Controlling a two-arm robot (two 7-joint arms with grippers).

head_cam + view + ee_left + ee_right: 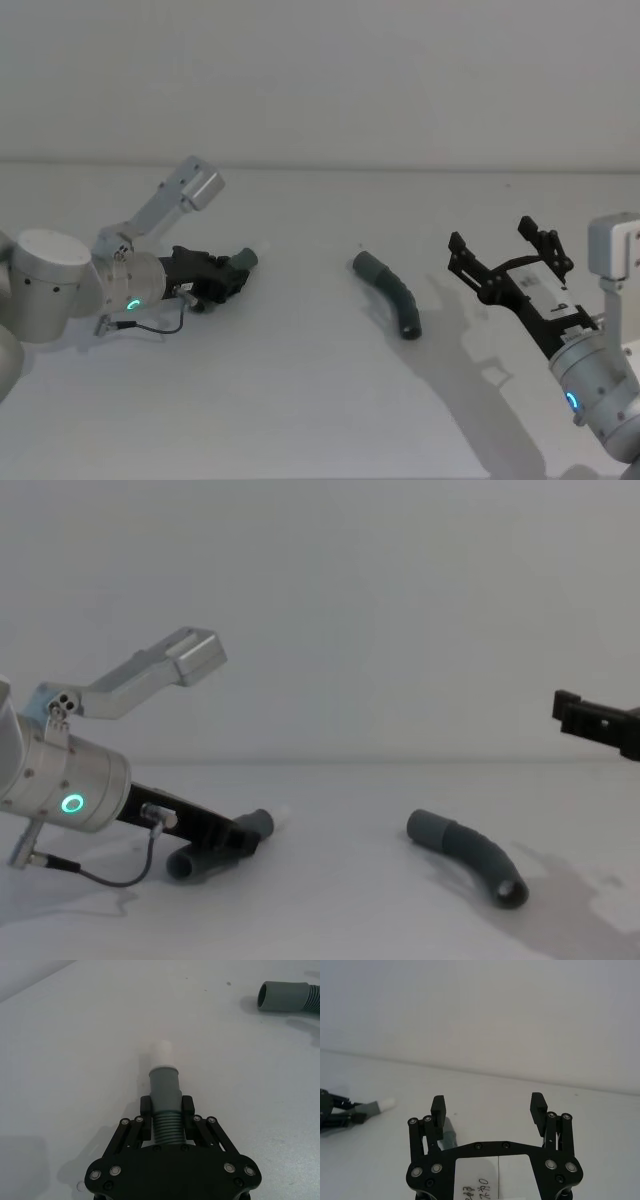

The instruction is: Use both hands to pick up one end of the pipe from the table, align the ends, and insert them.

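Grips white-tipped piece [164,1087] in left tool [166,1106] behind the tip [162,1053], freeing it for mating — holds right tool [489,1107] wide near collar piece [388,292].

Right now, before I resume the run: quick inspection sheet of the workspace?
Surface: plain matte white table, level.
Job's things: dark grey ribbed tube piece with narrow white tip, gripped; thicker curved dark grey tube piece with wide collar, lying loose mid-table.
Clutter: nothing seen.
Grippers: black two-fingered left gripper, jaws shut on the white-tipped piece's ribbed section; black right gripper, jaws open, above the table to the right of the collar piece.
Cables: thin black cable looping from the left wrist onto the table.
Surroundings: plain pale wall.
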